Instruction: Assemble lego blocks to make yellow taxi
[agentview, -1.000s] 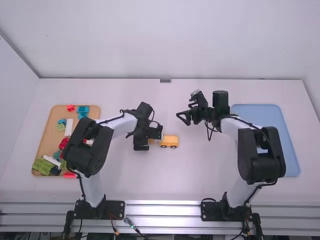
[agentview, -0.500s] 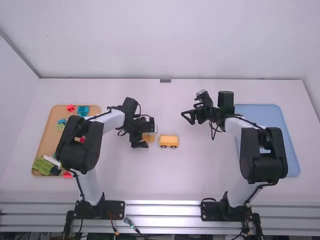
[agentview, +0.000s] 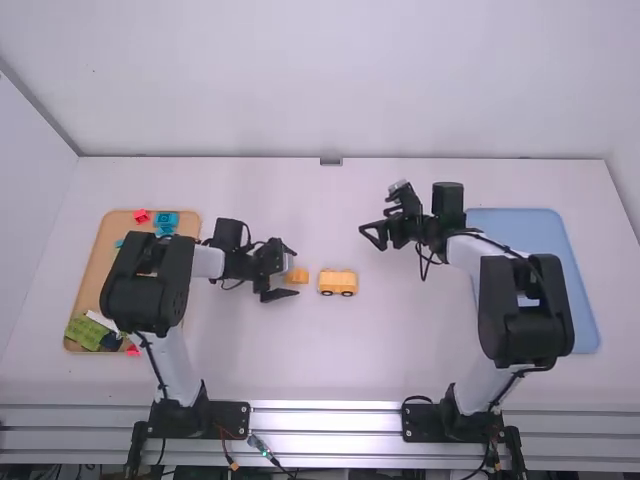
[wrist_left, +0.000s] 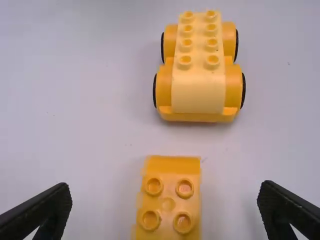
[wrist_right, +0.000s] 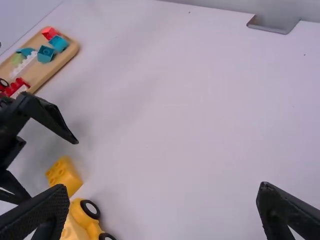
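Observation:
My left gripper (agentview: 291, 273) is open around the near end of an orange-yellow four-stud block (agentview: 299, 276) that lies on the table left of the wheeled yellow car (agentview: 338, 283). In the left wrist view the block (wrist_left: 169, 200) lies between the spread fingers of that gripper (wrist_left: 165, 207), touching neither; the car (wrist_left: 200, 65), topped by a studded yellow block, stands beyond it. My right gripper (agentview: 368, 237) is open over bare table, up and to the right of the car. In the right wrist view its fingers are wide apart (wrist_right: 164, 207), with the block (wrist_right: 65, 175) at lower left.
A wooden tray (agentview: 91, 262) of mixed red, teal, green and white blocks stands at the far left, partly under the left arm. A blue tray (agentview: 575, 290) lies at the right, partly beneath the right arm.
My left gripper has drawn back leftward and turned so its fingers point right, leaving the small block uncovered. My right gripper has shifted slightly right overall. The car is still.

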